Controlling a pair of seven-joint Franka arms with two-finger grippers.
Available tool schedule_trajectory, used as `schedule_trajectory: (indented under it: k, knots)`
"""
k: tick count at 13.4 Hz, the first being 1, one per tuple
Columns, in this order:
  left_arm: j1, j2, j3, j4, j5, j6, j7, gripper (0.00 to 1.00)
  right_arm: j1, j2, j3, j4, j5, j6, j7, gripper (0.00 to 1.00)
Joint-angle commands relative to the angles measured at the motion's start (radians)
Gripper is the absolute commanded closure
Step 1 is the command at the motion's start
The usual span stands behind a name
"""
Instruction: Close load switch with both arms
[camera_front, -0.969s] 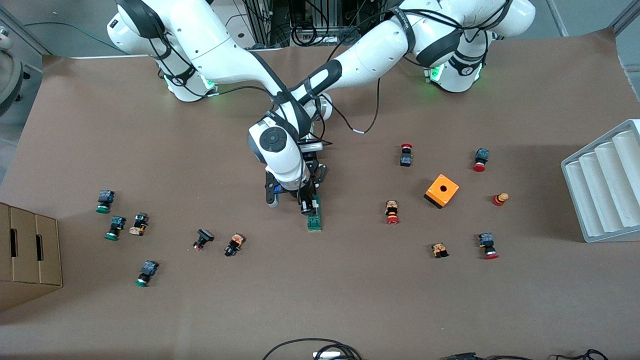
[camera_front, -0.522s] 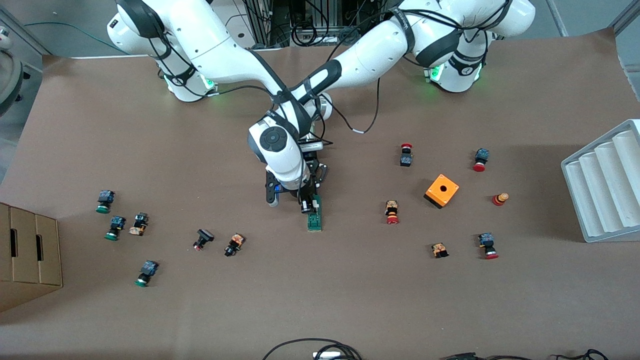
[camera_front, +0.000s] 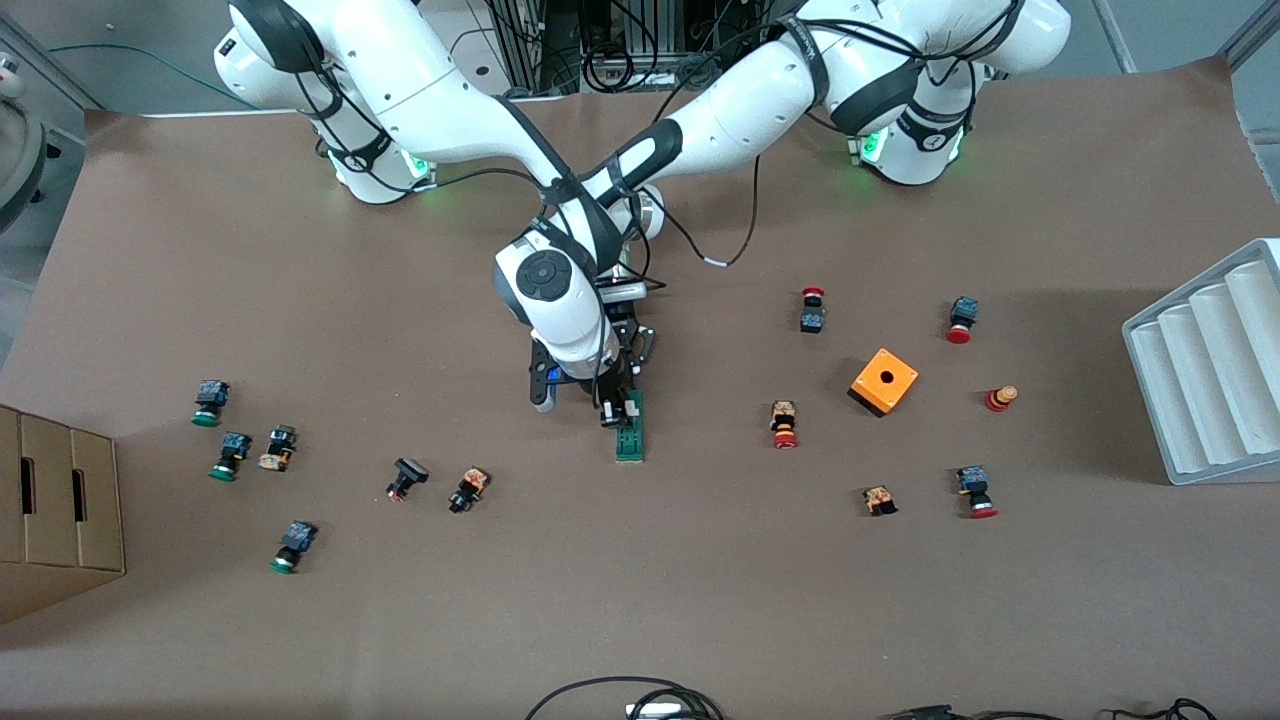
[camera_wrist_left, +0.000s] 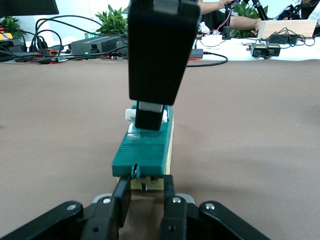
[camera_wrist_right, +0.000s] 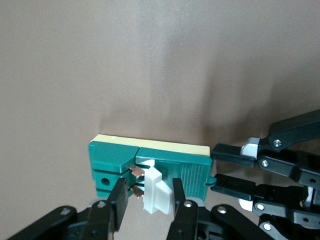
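Observation:
The load switch (camera_front: 630, 436) is a narrow green block on a pale base, lying on the brown table midway between the arms. My left gripper (camera_wrist_left: 145, 189) is part open, its fingertips against the end of the load switch (camera_wrist_left: 144, 148) nearest the bases, and in the front view it is mostly hidden under the right arm's hand. My right gripper (camera_wrist_right: 148, 189) comes down from above onto the switch (camera_wrist_right: 112, 165). It stands open astride the upright white lever (camera_wrist_right: 156, 192). One finger (camera_wrist_right: 178, 197) touches the lever and the other stands off it. The left gripper (camera_wrist_right: 214, 167) also shows in the right wrist view.
An orange cube box (camera_front: 884, 380) and several red-capped buttons lie toward the left arm's end. Green-capped buttons (camera_front: 230, 455) lie toward the right arm's end. A cardboard box (camera_front: 55, 500) and a white ribbed tray (camera_front: 1210, 370) stand at the table's ends.
The right arm's wrist has edged very slightly toward the bases. The load switch and the left arm have not visibly moved.

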Motion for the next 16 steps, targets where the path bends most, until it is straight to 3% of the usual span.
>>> schedule_trajectory:
  k: [1,8,12,16]
  knots:
    - [0.012,0.003,-0.010,-0.008,-0.006,-0.053,0.006,0.68,-0.019,0.018,-0.004,0.054,-0.009,0.017,0.020,0.57]
    - [0.012,0.003,-0.012,-0.009,-0.006,-0.050,0.006,0.68,-0.028,0.027,-0.004,0.074,-0.009,0.016,0.032,0.58]
    - [0.012,0.001,-0.012,-0.009,-0.006,-0.047,0.008,0.68,-0.030,0.039,-0.004,0.095,-0.009,0.016,0.046,0.69]
    - [0.012,0.001,-0.012,-0.009,-0.006,-0.047,0.008,0.66,-0.031,0.052,-0.004,0.112,-0.009,0.016,0.055,0.72]
